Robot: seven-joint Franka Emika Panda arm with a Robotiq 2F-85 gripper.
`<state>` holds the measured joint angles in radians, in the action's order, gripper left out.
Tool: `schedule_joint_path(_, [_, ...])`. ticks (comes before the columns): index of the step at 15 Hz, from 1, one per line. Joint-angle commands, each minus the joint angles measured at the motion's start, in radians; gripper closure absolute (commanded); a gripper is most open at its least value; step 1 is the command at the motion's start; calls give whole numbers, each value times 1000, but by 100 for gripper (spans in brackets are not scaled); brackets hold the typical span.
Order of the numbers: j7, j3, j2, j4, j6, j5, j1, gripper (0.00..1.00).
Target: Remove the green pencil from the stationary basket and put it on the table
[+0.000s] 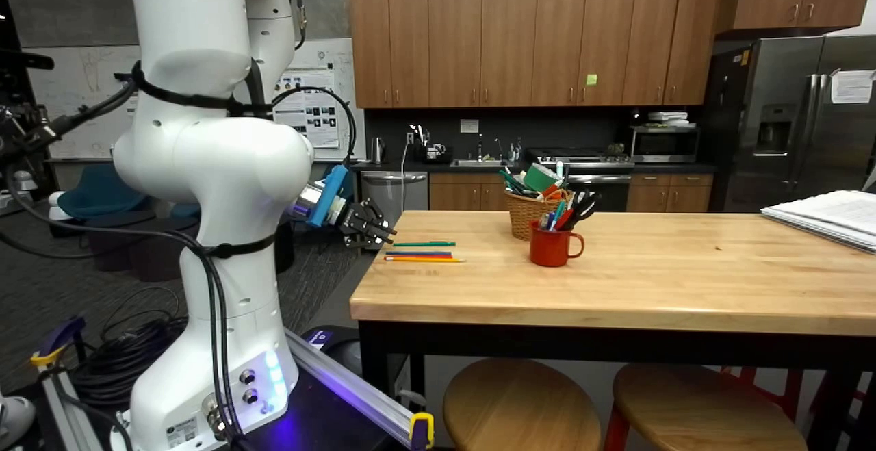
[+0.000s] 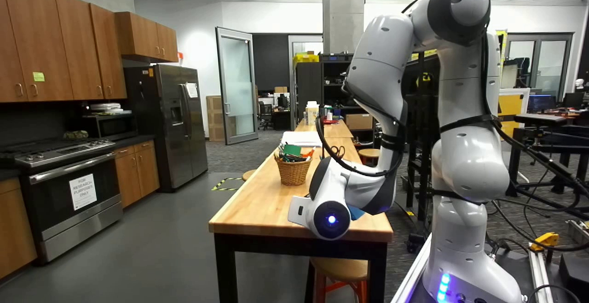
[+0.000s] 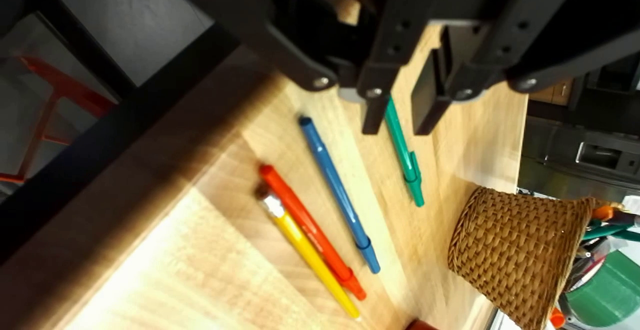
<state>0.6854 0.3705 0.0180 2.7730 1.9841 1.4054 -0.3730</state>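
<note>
The green pencil [image 1: 426, 243], a thin green stick with a clip, lies flat on the light-wood table [image 1: 616, 293]. It also shows in the wrist view [image 3: 400, 142], its near end hidden behind a finger. My gripper [image 1: 391, 235] is at the table's left end, by the pencil's end. In the wrist view the gripper [image 3: 397, 128] is partly open, with a gap between its fingers, and the pencil passes below the gap. The tan wicker basket [image 1: 525, 215] stands on the table, full of pens and green items; it also shows in an exterior view [image 2: 293, 173] and the wrist view [image 3: 515, 255].
Beside the green pencil lie a blue pen [image 3: 340, 195], a red-orange pen [image 3: 312, 230] and a yellow pencil [image 3: 305, 255]. A red mug [image 1: 549, 247] with pens and scissors stands in front of the basket. Papers [image 1: 831, 215] lie at the table's far right.
</note>
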Motion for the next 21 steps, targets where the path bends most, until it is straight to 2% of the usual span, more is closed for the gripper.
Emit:
schedule_joint_path(1, [-20, -7, 4, 0, 9, 19, 10, 94])
schedule_joint_path(3, [-22, -7, 2, 0, 9, 16, 10, 91])
schedule_joint_path(4, [-22, -7, -4, 0, 10, 14, 10, 80])
schedule_joint_path(5, [-23, -8, -10, 0, 12, 14, 11, 77])
schedule_joint_path(6, [-25, -10, -18, 0, 13, 13, 13, 64])
schedule_joint_path(9, [-35, -21, -71, 13, 27, -9, 24, 48])
schedule_joint_path(12, [-55, -47, -132, -2, 51, -81, 43, 26])
schedule_joint_path(15, [-117, -92, -224, -38, 108, -244, 67, 5])
schedule_joint_path(17, [-167, -114, -280, -67, 119, -370, 72, 0])
schedule_joint_path(21, [-206, -130, -368, -125, 63, -596, 85, 0])
